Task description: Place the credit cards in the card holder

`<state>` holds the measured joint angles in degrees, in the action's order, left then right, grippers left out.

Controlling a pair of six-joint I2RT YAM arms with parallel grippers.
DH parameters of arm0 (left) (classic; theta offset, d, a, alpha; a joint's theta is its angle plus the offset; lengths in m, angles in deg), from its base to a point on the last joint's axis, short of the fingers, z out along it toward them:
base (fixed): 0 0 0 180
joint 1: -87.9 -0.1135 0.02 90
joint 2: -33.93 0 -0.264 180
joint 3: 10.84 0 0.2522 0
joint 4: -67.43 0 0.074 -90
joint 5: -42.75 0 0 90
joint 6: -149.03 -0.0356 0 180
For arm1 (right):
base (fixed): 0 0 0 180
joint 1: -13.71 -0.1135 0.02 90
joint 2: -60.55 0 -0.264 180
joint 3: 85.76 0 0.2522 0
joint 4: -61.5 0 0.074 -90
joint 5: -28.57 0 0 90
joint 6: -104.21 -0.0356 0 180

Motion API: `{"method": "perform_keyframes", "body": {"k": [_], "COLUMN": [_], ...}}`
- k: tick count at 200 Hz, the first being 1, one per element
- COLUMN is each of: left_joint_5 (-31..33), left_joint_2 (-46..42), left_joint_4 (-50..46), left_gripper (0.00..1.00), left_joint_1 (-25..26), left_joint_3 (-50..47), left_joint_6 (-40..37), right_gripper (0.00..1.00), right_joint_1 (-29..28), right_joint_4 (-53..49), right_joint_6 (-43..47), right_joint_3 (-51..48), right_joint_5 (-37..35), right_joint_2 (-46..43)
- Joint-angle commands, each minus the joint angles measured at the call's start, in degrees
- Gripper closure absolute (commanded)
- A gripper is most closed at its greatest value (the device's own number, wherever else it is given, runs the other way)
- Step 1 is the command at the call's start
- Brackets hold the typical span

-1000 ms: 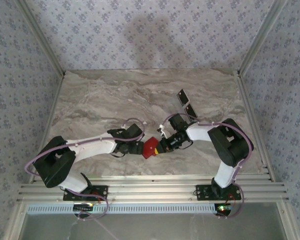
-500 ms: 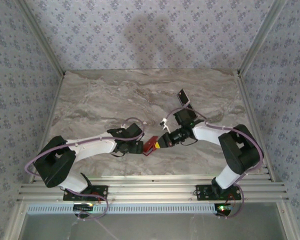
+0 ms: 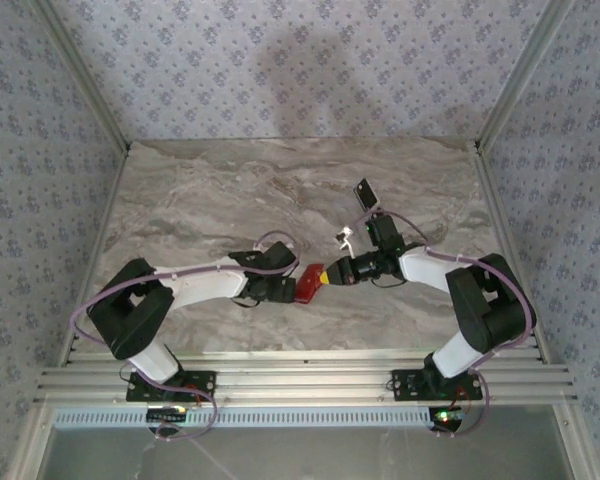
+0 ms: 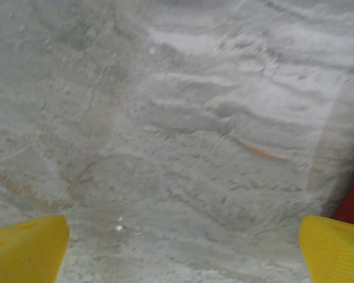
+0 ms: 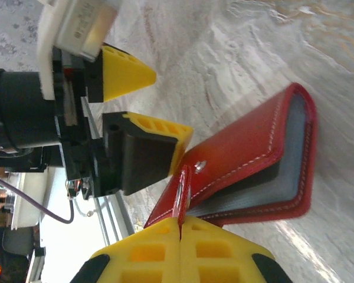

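The red card holder lies on the marble between the two arms. In the right wrist view the card holder gapes slightly, a grey inner layer showing between its covers. My right gripper is shut on its thin red clasp tab, and in the top view my right gripper is at the holder's right edge. My left gripper stands open at the holder's other side, one finger close against the cover. Bare marble lies between the left gripper and its yellow fingertips. One black credit card lies farther back.
The marble table is fenced by metal rails on both sides and by a slatted rail at the near edge. Both forearms lie low across the front middle, and the right arm's cables loop above its wrist.
The right gripper drew back and rightward with the clasp tab. The card holder shifted slightly right and away, and the left arm followed it to the right.
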<state>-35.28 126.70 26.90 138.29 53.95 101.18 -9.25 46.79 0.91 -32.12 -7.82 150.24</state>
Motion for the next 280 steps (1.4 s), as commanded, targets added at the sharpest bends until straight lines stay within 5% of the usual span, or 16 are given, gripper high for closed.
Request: {"method": "perform_keyframes", "body": {"k": [1, 14, 45, 84, 138, 243, 280], "left_joint_5": [-1.02, -1.26, -1.24, -0.79, -0.88, -3.09, -1.86], "left_joint_2": [1.52, 2.34, 2.90, 2.50, 2.50, 2.68, 0.99], "left_joint_4": [0.84, 0.93, 1.11, 1.53, 2.26, 3.81, 3.50], "left_gripper": [0.00, 0.00, 0.00, 0.00, 0.00, 0.00, 0.00], "left_joint_1": [0.87, 1.09, 1.53, 1.55, 1.56, 3.21, 3.65], "left_joint_3": [2.20, 2.89, 3.14, 2.33, 1.28, 1.48, 1.17], "left_joint_6": [-1.32, -1.51, -1.50, -1.17, -0.92, -0.42, 0.55], "right_gripper": [0.73, 0.57, 0.49, 0.47, 0.44, 0.52, 0.46], "right_joint_1": [1.46, 1.89, 2.07, 1.56, -1.90, -6.57, -6.31], "right_joint_4": [3.94, 3.55, -2.65, -6.24, -5.04, -6.69, -12.96], "right_joint_6": [-2.96, -3.80, -6.06, -14.00, -17.17, -17.26, -15.96], "right_joint_3": [-2.07, -2.57, -2.91, -4.41, 0.43, 15.25, 15.50], "right_joint_5": [-2.62, -4.33, -13.12, -21.13, -23.74, -18.79, -28.27], "right_joint_2": [-3.18, -4.45, -10.12, -12.75, -3.15, 11.51, 6.35]}}
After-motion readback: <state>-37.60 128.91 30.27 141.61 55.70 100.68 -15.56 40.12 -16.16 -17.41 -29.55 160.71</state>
